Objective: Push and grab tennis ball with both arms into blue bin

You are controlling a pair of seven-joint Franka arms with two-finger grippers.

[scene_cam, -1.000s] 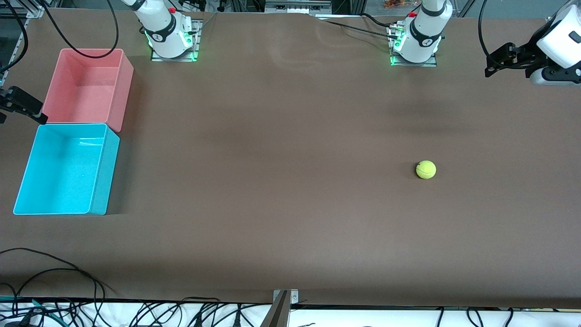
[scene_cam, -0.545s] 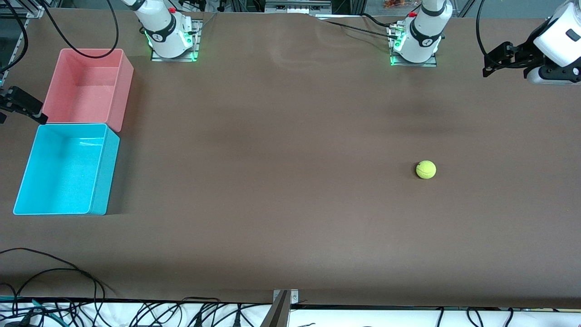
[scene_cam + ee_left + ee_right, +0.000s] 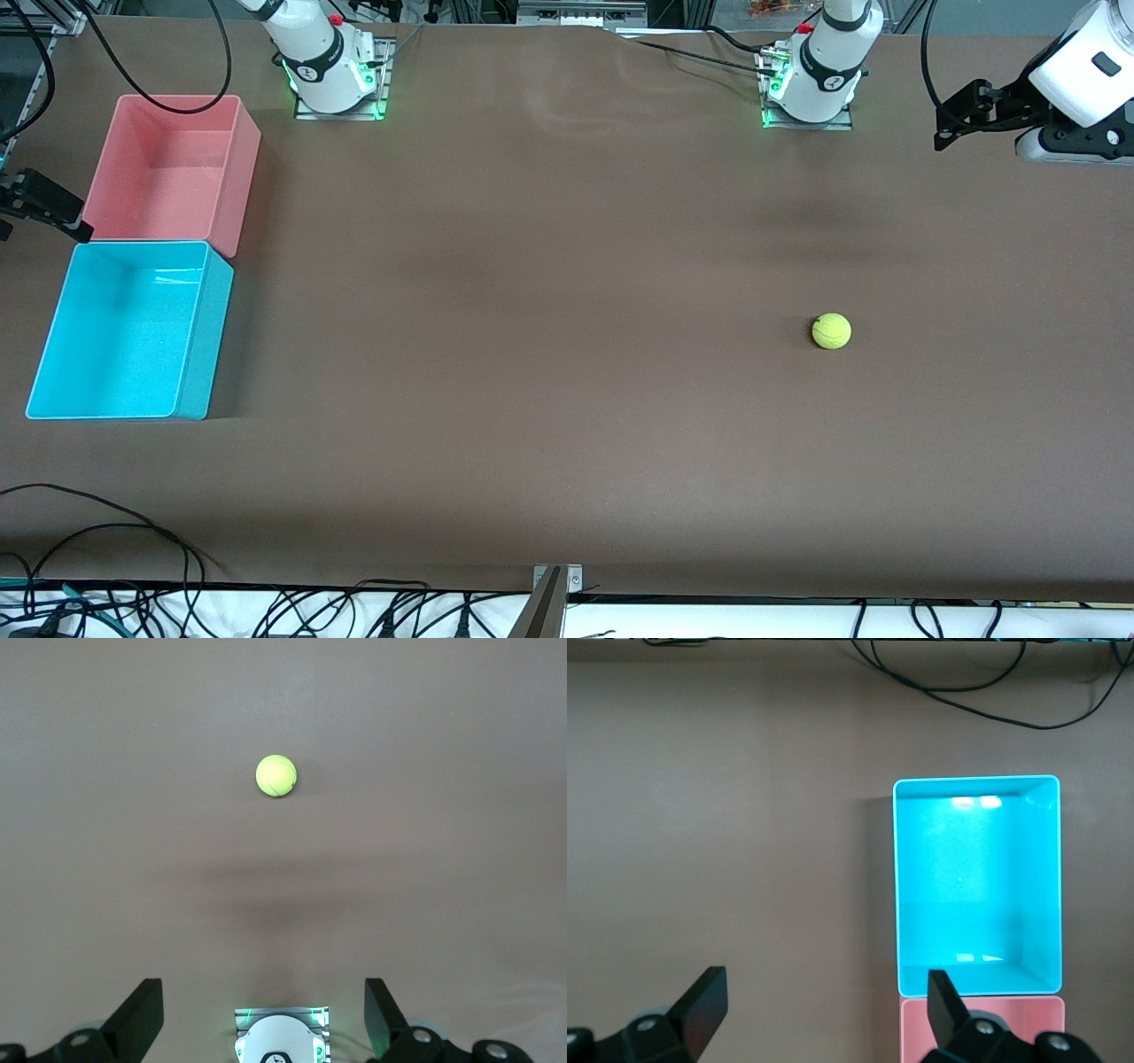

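Observation:
The tennis ball lies on the brown table toward the left arm's end, and it also shows in the left wrist view. The blue bin stands empty at the right arm's end, and shows in the right wrist view. My left gripper hangs open and empty above the table's end, apart from the ball; its jaws stand wide in the left wrist view. My right gripper is open and empty beside the bins, partly cut off in the front view, and high over the table beside the blue bin.
An empty pink bin touches the blue bin on the side farther from the front camera, also in the right wrist view. The two arm bases stand along the table's edge. Cables lie at the near edge.
My left gripper has drifted slightly toward the bins' end of the table. The ball, both bins and the right gripper have not moved.

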